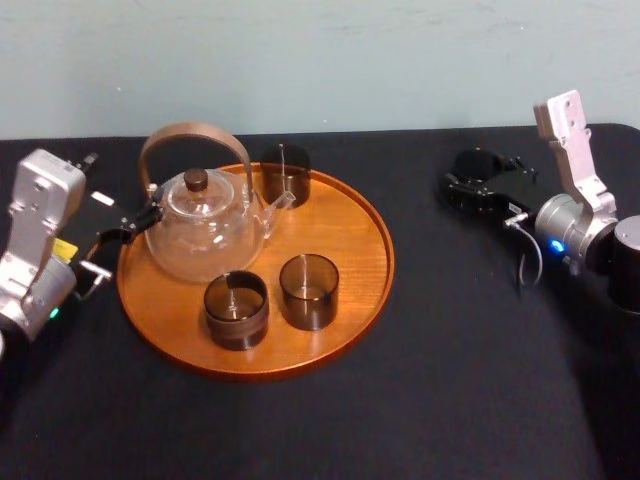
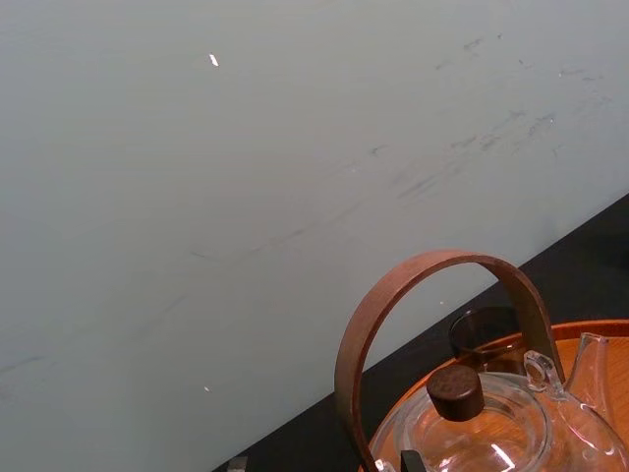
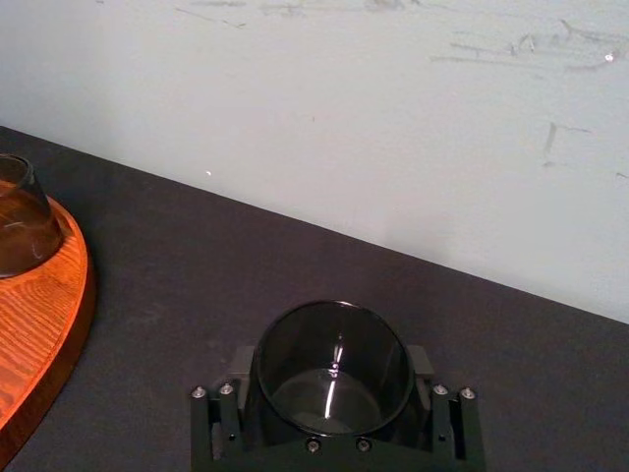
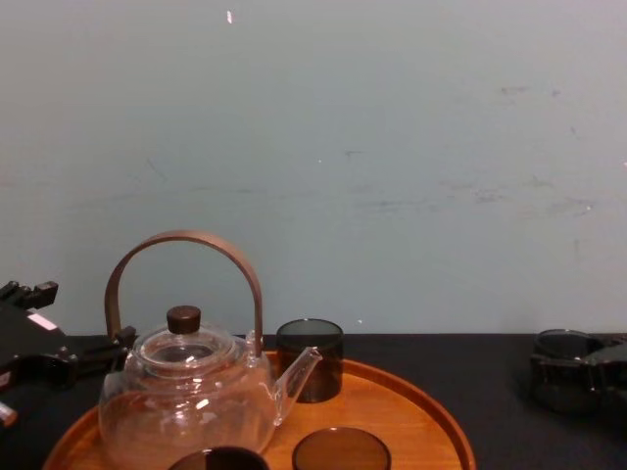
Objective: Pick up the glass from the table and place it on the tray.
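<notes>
**Glass between open jaws at the right, carry to the tray not yet made**

The left gripper (image 1: 125, 228) sat parked at the tray's left rim. The clear teapot (image 1: 205, 225) stood just in front of it, and the gripper was open. The tray (image 1: 350, 290) lay between the two arms and already carried the teapot and three smoked glasses (image 1: 308, 290).

Well to the right of the tray, the right gripper (image 1: 478, 190) was low over the table (image 1: 450, 380). Its arm came in from the robot's right with the wrist bent, so the gripper reached forward and toward the tray. In the right wrist view the glass (image 3: 334, 379) stood upright between its jaws. The jaws were open around its sides, so the gripper was not yet clenched on it. Whether the base had left the tabletop could not be told.

By my reading, the step in hand was the grasp, with the lift to follow. The next move called for closing the jaws on the glass, raising it clear of the table and carrying it leftward over the rim. It would then be set down on the bare wood on the near right of the tray, the side closest to the gripper. The glass would need to stay upright and clear of the smoked glasses already there.
</notes>
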`<control>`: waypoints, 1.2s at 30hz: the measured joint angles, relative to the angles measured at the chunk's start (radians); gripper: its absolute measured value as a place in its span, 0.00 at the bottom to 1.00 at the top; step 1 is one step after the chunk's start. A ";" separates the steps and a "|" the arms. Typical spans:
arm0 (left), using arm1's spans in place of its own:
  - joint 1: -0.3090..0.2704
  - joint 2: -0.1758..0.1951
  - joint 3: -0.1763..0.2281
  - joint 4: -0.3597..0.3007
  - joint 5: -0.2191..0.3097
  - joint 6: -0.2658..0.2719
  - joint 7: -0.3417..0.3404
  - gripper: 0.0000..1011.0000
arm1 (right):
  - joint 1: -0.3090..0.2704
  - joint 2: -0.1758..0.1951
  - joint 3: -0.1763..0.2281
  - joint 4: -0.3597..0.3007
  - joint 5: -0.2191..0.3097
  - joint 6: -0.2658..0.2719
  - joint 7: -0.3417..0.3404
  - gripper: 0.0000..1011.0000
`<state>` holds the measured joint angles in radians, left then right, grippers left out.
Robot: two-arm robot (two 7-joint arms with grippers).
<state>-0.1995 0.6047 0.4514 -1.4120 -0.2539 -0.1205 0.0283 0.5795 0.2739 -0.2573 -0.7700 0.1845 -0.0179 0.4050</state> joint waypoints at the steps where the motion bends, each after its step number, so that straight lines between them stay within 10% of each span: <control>1: 0.000 0.000 0.000 0.000 0.000 0.000 0.000 1.00 | 0.000 0.000 0.000 0.000 0.000 0.000 0.000 0.95; 36: 0.000 0.000 0.000 0.000 0.000 0.000 0.000 1.00 | -0.002 0.001 0.000 -0.003 0.001 0.002 0.000 0.89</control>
<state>-0.1995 0.6047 0.4514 -1.4120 -0.2539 -0.1206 0.0283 0.5779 0.2749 -0.2573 -0.7726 0.1860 -0.0160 0.4050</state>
